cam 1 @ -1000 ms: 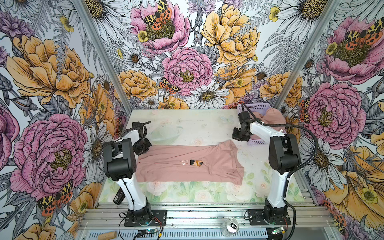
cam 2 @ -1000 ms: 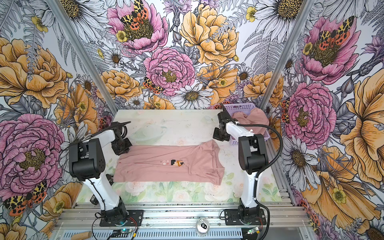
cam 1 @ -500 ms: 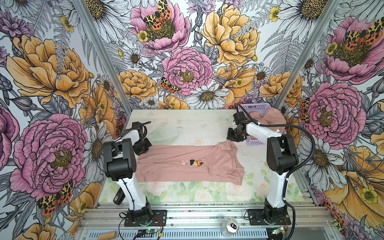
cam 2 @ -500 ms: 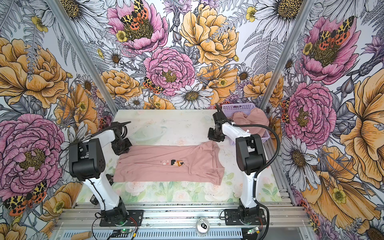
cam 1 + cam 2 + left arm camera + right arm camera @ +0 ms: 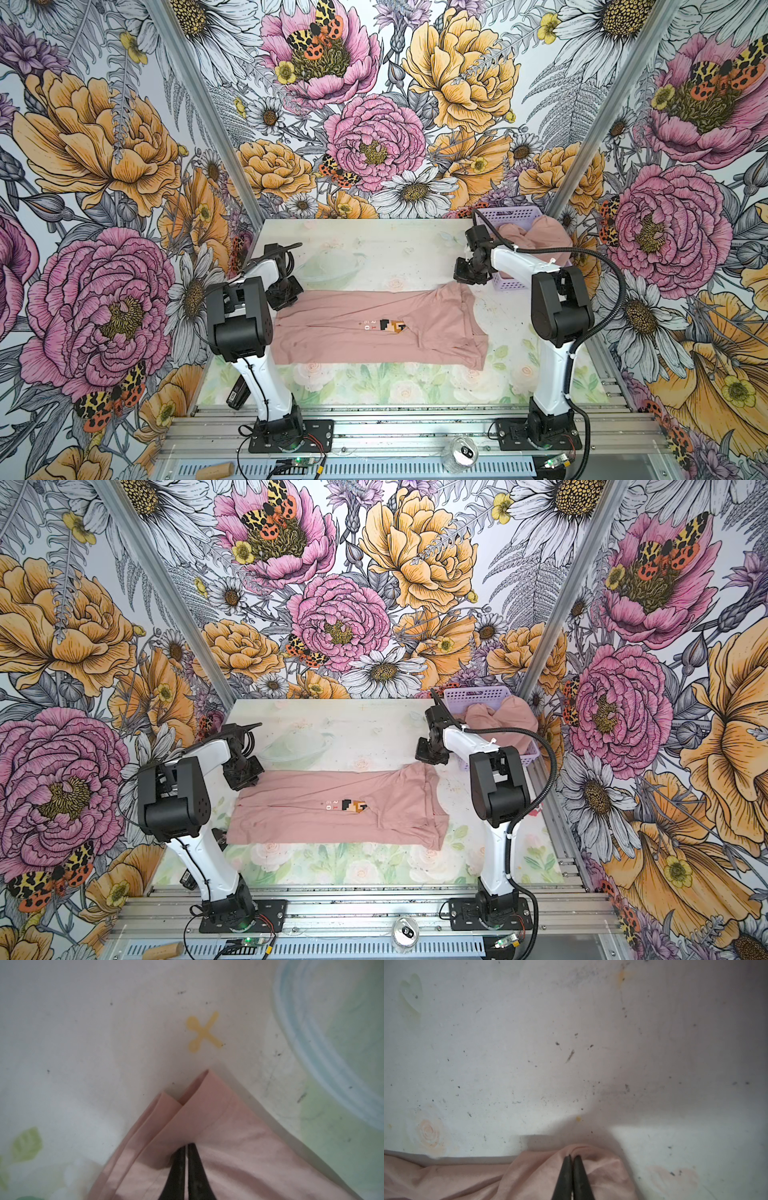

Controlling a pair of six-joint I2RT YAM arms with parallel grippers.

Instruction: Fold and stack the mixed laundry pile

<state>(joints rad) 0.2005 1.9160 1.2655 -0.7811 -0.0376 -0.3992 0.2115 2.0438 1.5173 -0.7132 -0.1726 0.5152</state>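
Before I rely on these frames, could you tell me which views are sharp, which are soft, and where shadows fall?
Both top views are sharp and evenly lit, the T-shirt print crisp. The left wrist view is soft: the left gripper and cloth hem are blurred. The right wrist view is soft too, with a dark shadow on the table beyond the right gripper.

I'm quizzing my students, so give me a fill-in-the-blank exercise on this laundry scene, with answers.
1. The T-shirt lies spread on the ____.
2. More pink cloth sits in the ____ basket.
3. The left tool is shut on the shirt's ____.
4. The right tool is ____ on the shirt's far edge.

Answers: table; lavender; corner; shut
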